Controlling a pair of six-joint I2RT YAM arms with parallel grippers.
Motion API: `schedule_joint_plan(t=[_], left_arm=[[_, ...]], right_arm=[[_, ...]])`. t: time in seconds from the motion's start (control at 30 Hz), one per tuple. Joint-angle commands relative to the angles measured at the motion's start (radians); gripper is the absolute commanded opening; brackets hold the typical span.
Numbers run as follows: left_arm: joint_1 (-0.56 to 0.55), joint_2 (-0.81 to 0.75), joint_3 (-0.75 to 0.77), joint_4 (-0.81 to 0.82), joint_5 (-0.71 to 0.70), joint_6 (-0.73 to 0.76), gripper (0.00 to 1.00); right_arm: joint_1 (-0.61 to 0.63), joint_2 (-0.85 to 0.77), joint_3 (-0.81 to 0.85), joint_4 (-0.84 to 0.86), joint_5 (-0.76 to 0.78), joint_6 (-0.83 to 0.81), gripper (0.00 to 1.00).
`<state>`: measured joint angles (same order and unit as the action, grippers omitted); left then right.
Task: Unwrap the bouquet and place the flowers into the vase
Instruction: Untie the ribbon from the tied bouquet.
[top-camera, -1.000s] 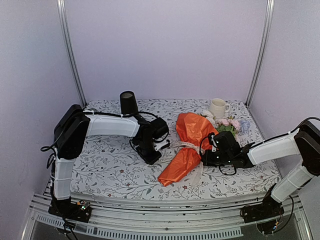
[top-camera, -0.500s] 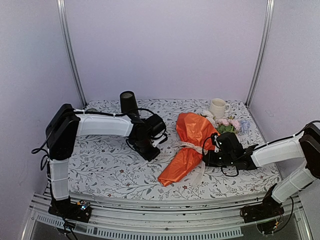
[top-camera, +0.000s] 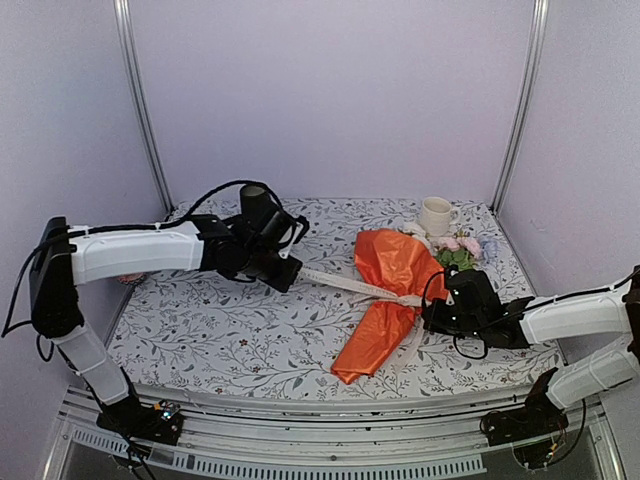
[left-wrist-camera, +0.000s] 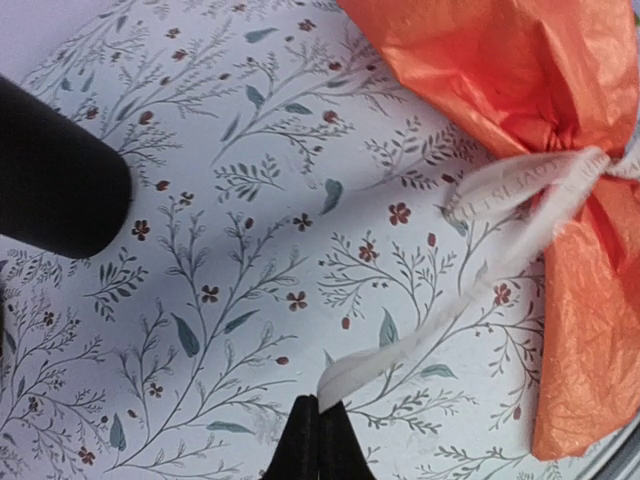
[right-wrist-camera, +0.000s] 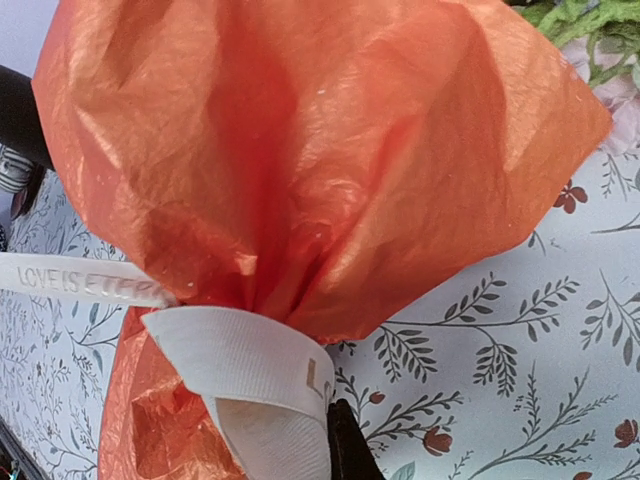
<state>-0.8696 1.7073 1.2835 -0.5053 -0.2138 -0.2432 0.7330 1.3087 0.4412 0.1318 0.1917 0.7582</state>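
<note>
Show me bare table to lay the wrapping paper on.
Widest bare patch: front left, between left arm, taut ribbon and near edge. Smaller one behind, between vase and mug. Crowded around bouquet, flowers and right hand.

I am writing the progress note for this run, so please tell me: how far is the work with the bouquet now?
Done: nothing complete; the bouquet is still wrapped and tied. In hand: the left gripper pinches one ribbon end, stretched taut toward the vase; the right gripper seems to pinch the ribbon at the waist. Left: loosen the tie, open the paper, move the flowers into the vase.
</note>
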Motion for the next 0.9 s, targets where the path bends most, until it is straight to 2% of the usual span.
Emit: schedule_joint_plan(t=[0.0,0.23,0.6,0.7,0.87], left_arm=[[0.051,-0.113,-0.091,0.110,-0.066,-0.079,0.00],[0.080,-0.229,-0.214,0.215,-0.023,-0.099,0.00],[0.110,-0.245,-0.350,0.421,0.037,-0.063,0.00],[0.114,-0.230,-0.377,0.501,0.079,-0.033,0.00],[0.114,-0.176,-0.373,0.576,0.170,0.010,0.00]], right_arm=[[0.005,-0.042,-0.017,-0.029,0.083,0.051,0.04],[0.006,-0.056,-0.014,-0.068,0.118,0.070,0.05],[0.003,-0.101,0.006,-0.154,0.182,0.085,0.06],[0.003,-0.093,0.025,-0.142,0.148,0.050,0.07],[0.004,-0.032,0.069,-0.078,-0.027,-0.079,0.10]])
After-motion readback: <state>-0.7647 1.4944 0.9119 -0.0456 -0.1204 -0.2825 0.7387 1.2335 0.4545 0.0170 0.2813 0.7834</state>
